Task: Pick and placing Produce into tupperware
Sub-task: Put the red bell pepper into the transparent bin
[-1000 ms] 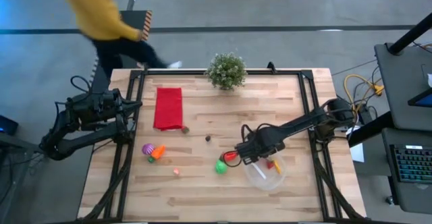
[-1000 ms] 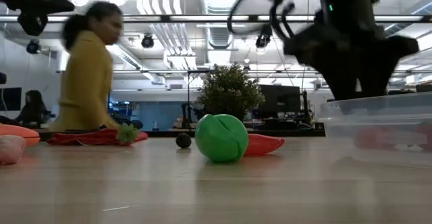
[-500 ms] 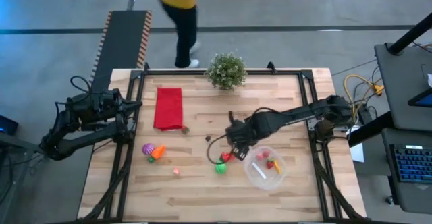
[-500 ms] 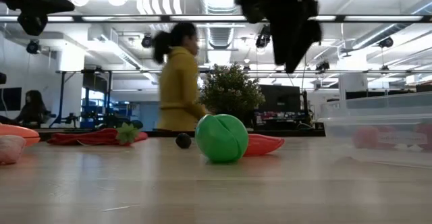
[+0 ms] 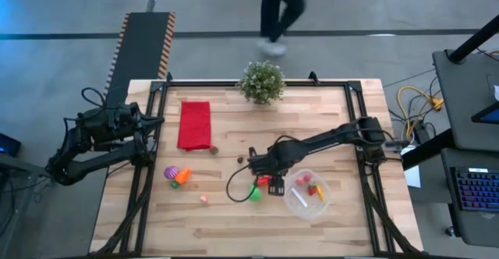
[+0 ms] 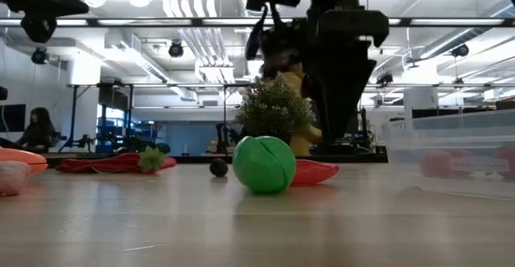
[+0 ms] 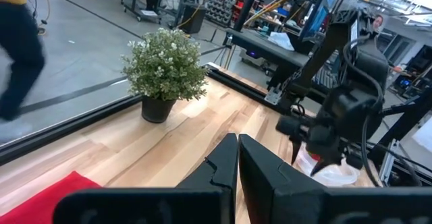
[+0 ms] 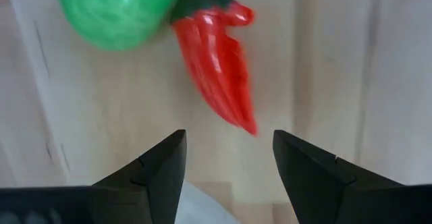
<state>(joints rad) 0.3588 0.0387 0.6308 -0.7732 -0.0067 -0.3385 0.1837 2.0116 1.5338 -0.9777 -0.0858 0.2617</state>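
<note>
Two dark arms worked at a pale butcher-block counter (image 5: 226, 212) with a black metal frame. The right pincer (image 8: 228, 158) hung with its fingers wide apart and empty, directly above a glossy red chili pepper (image 8: 221, 67), long and tapered, which lay touching a smooth round green piece (image 8: 116, 9); both sat on the wood just left of the tupperware (image 5: 306, 193). That round, clear plastic bowl stood toward the near right of the counter and held four small pieces, two pink, one red and one yellow. Farther left lay a cluster of a purple piece (image 5: 170, 172) and an orange one (image 5: 182, 175), with one small pink piece (image 5: 203, 198) nearer the front. One tiny dark ball (image 5: 240, 160) rested near the middle. A folded red cloth (image 5: 194, 124) lay far left, and one bushy potted plant (image 5: 261, 81) stood at the far edge. The left pincer (image 7: 237, 158) was closed on nothing, parked off the counter's left side. One person (image 5: 279, 13) walked on the floor beyond the far edge.
</note>
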